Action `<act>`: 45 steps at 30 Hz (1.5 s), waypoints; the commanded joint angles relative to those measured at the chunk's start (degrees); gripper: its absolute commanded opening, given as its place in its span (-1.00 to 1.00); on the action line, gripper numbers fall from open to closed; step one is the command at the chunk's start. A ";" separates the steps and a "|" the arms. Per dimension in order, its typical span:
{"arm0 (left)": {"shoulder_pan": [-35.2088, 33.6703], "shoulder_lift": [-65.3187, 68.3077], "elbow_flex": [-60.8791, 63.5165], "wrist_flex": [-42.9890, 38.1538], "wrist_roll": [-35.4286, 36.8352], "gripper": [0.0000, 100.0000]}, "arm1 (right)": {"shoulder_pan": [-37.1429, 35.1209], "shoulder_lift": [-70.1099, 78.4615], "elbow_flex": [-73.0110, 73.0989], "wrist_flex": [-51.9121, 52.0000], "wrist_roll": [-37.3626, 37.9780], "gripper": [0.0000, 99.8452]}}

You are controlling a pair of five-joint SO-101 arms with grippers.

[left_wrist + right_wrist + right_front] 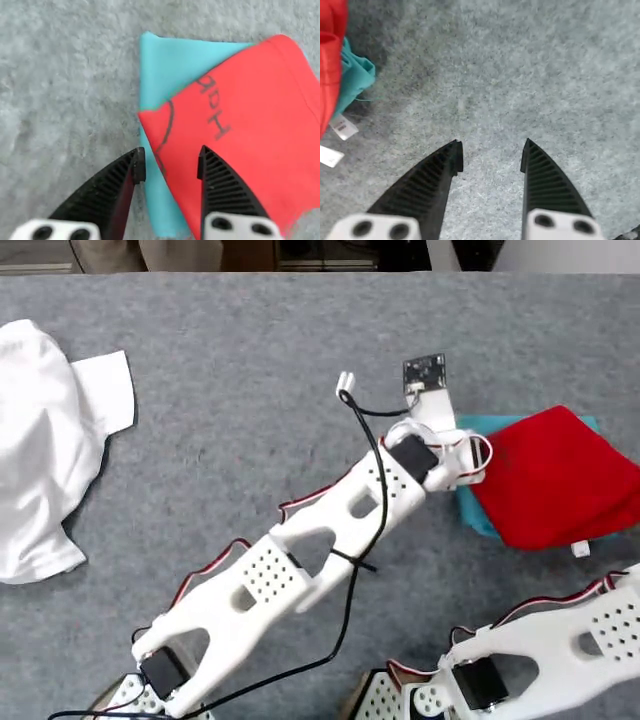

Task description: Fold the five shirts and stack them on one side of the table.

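left end effector (170, 164) gaping over the red shirt (240, 130), right end effector (491, 156) spread apart too, above the bench (545, 75)

Red folded fabric shirt (550, 480) covers most of the teal folded shirt (470, 512) under my left wrist, only an edge strip peeks out. Crumpled white shirt (40, 440) runs off the high view's left edge. Little white tags (342, 127): print's too tiny for me.
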 commanded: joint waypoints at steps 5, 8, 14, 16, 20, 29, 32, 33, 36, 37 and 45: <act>-1.58 1.27 -2.73 -6.24 0.62 -0.65 | 0.40 -0.22 -1.45 -0.18 -0.09 -0.61; -1.93 1.36 -2.73 -8.00 0.62 -0.66 | 0.40 -0.22 -1.45 -0.18 -0.18 -0.61; -1.41 1.36 -2.73 -7.82 0.70 -0.66 | 0.40 -0.22 -1.01 -2.20 -0.44 -0.61; -1.05 1.36 -2.73 -7.65 0.70 -0.67 | 0.40 -0.22 -1.01 -2.20 -0.44 -0.61; -0.44 1.45 -2.55 -7.65 0.79 -0.74 | 0.40 -0.22 -1.19 -2.20 -0.44 -0.61; 1.32 1.45 0.53 -9.23 0.79 -0.74 | 0.40 -0.22 -1.36 -2.20 -0.26 -0.61; 1.23 1.45 2.73 -11.52 0.79 -0.74 | 0.31 -0.22 -1.36 -2.20 -0.18 -0.61; 1.23 1.45 3.08 -12.04 0.79 -0.74 | 0.31 -0.22 -1.36 -2.20 -0.18 -0.61; 1.14 1.45 3.08 -12.48 0.79 -0.80 | 0.31 -0.13 -1.36 -2.29 -0.18 -0.61; 1.14 1.45 3.16 -13.27 0.79 -0.83 | 0.31 -0.13 -1.27 -2.81 -0.26 -0.61; -0.79 1.45 3.25 -16.97 0.79 -0.96 | 0.48 -0.13 -1.01 -3.69 -0.18 -0.61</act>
